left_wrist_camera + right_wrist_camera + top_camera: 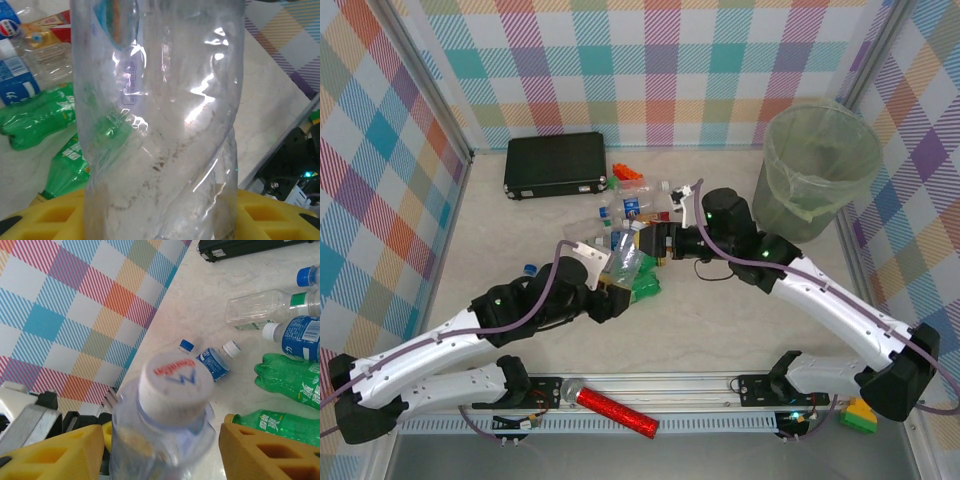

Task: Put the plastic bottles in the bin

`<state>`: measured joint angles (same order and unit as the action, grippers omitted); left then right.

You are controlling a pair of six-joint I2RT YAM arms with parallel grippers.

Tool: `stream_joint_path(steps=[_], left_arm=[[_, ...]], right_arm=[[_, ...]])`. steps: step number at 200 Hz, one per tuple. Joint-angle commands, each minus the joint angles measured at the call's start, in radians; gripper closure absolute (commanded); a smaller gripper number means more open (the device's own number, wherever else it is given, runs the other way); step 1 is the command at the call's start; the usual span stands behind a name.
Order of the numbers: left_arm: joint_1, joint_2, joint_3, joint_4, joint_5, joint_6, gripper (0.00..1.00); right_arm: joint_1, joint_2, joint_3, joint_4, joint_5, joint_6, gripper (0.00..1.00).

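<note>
Clear twisted plastic bottle with a white cap (160,125) sits nearest, clamped low on its body by the left gripper (160,222). The right gripper (160,452) flanks its capped neck; whether those jaws press yet, I cannot tell. A firm hold below the cap should come before the left lets go. Beyond lie crushed green plastic bottles (35,117). Farthest, the round green-lined bin (800,205) stands hard against the right wall, bare table between, its tall rim needing a lift.

Bare bench (670,335) lies open at 6 o'clock of the bottle cluster (632,235), between the two arms, and again at 9 o'clock along the left wall. The black case (555,165) blocks 11 o'clock; the right arm (820,290) crosses the line toward the bin (820,165) at 2 o'clock.
</note>
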<state>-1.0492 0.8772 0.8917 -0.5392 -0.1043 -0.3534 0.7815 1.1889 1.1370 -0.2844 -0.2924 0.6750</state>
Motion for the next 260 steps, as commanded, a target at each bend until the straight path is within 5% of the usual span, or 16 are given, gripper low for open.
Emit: stream_joint_path(steps=[1, 96, 144, 228, 260], left_arm=[[-0.018, 0.003, 0.024, 0.03, 0.017, 0.031, 0.47], [-0.028, -0.003, 0.028, 0.041, 0.035, 0.041, 0.47], [-0.028, -0.007, 0.023, 0.038, 0.028, 0.04, 0.48], [-0.028, -0.007, 0.035, 0.04, 0.032, 0.037, 0.48], [-0.028, 0.011, 0.075, 0.027, 0.028, 0.048, 0.48]], right_arm=[[0.007, 0.006, 0.045, 0.016, -0.021, 0.004, 0.41], [0.007, 0.04, 0.079, 0.004, 0.004, 0.006, 0.46], [0.007, 0.029, 0.085, -0.004, 0.049, 0.018, 0.34], [0.004, 0.029, 0.079, -0.001, 0.019, 0.021, 0.63], [0.004, 0.032, 0.12, -0.041, 0.03, 0.0, 0.65]])
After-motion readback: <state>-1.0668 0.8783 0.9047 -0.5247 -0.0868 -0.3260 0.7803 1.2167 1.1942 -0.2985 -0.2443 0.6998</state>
